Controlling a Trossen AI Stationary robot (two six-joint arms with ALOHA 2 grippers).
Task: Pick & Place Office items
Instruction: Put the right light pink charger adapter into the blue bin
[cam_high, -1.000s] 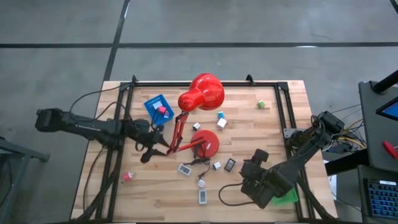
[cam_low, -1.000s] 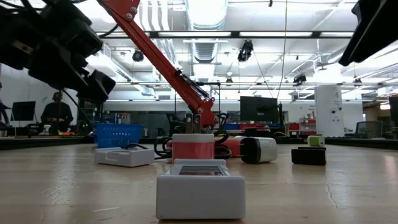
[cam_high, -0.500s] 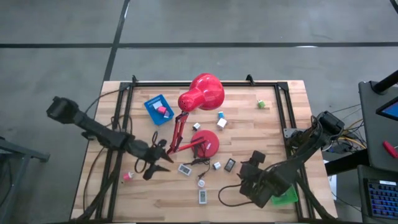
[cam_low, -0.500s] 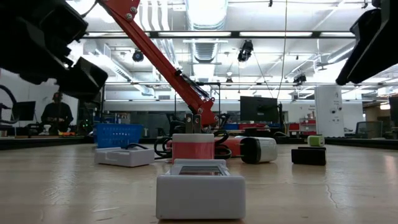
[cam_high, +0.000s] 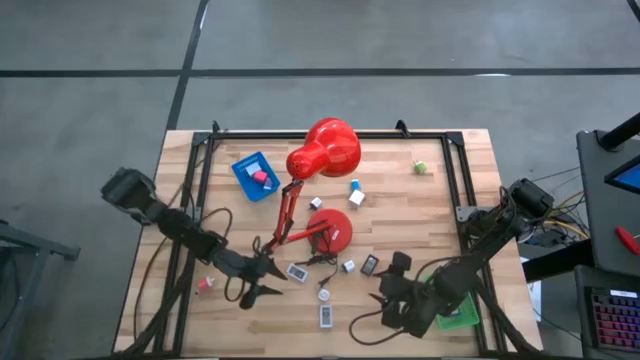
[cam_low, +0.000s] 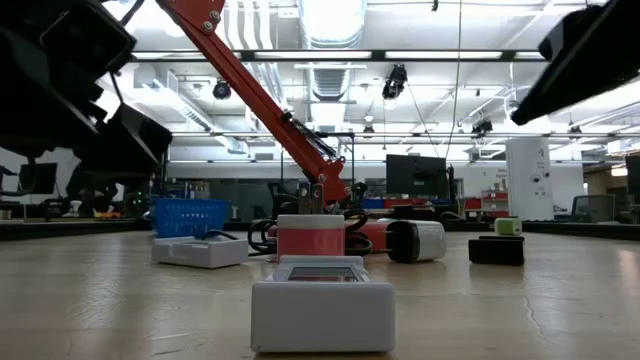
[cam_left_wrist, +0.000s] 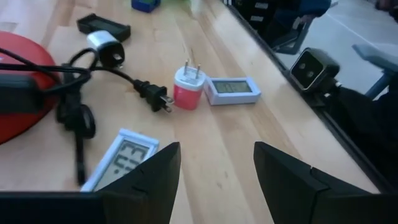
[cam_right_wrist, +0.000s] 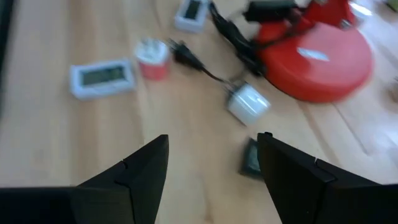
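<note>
- Left gripper (cam_high: 262, 283) hangs over the table's front left part, fingers spread, holding nothing, just beside a white display (cam_high: 297, 271).
- Right gripper (cam_high: 385, 298) hovers front right, fingers apart and empty, near a dark flat piece (cam_high: 369, 265).
- Office items lie scattered around the lamp base (cam_high: 334, 229): a second white display (cam_high: 326, 315) at the front edge, a pink-and-white plug (cam_left_wrist: 188, 89) between the two displays, a pink block (cam_high: 204, 284) far left.
- Another pink block (cam_high: 262, 178) sits in the blue tray (cam_high: 245, 166); a green block (cam_high: 421, 168) lies far back right.
</note>
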